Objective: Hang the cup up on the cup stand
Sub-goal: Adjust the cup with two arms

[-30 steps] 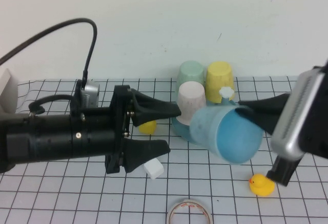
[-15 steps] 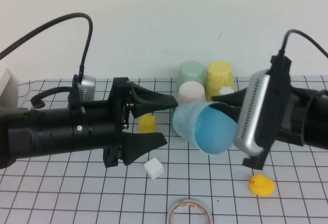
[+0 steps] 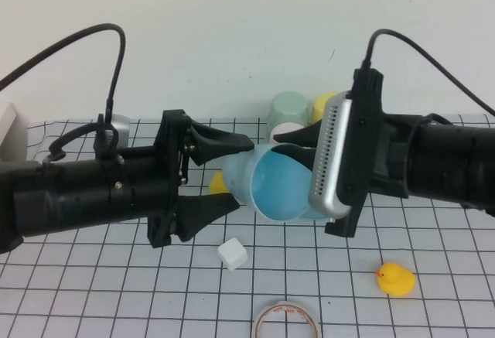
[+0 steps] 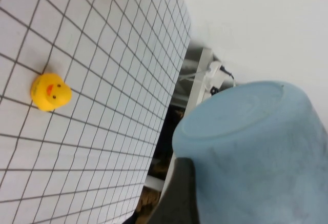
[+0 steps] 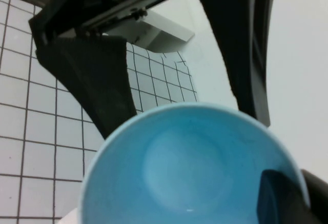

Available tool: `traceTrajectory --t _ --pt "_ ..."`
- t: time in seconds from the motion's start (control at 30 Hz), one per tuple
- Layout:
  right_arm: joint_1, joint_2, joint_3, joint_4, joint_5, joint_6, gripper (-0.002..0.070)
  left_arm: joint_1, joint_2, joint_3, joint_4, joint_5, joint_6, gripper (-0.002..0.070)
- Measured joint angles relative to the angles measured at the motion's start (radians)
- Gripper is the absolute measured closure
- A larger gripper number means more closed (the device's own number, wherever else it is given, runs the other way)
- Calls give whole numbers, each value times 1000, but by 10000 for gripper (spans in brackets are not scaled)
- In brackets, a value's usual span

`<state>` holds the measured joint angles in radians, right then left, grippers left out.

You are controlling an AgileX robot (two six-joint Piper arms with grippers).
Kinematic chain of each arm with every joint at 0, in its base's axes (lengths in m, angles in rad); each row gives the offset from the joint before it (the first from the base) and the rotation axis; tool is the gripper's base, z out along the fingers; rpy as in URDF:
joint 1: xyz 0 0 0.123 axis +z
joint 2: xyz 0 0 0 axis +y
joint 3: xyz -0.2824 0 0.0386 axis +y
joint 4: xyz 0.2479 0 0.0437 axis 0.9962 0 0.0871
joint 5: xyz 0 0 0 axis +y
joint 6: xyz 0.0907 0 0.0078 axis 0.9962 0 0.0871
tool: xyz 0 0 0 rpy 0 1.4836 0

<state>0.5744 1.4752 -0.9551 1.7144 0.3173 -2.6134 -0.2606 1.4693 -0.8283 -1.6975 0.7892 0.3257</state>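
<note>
right now the cup [image 3: 267,187] hangs in the air between the two arms, above the gridded surface [image 3: 116,291], lying on its side with its mouth toward the right arm and its closed bottom toward the left one. that posture looks like a handover: the right hand [image 3: 298,138] pinches the rim, one finger inside the mouth and one outside, so the bottom end stays free for the other arm to take. the right wrist view agrees, with a dark fingertip [image 5: 282,201] lapping over the rim and the left hand's dark fingers framing the cup beyond it.

the left hand [image 3: 236,174] stands spread wide, one finger above the cup's bottom and one below. the left wrist view shows one finger right against the cup's wall, but i would not call it a grasp, since the jaws are not clamped down.

the cup stand [image 3: 321,213] is almost wholly hidden behind the cup and the right hand, with only a sliver of teal below them; a mint green cup [image 3: 288,114] and a yellow cup [image 3: 323,104] peek out above. my guess is the left hand needs to clench next.
</note>
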Motion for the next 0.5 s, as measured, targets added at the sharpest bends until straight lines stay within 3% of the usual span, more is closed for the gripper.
traceTrajectory --t 0.5 --pt "2 15 -20 -11 84 -64 652 0 0 -2 -6 -30 -68 59"
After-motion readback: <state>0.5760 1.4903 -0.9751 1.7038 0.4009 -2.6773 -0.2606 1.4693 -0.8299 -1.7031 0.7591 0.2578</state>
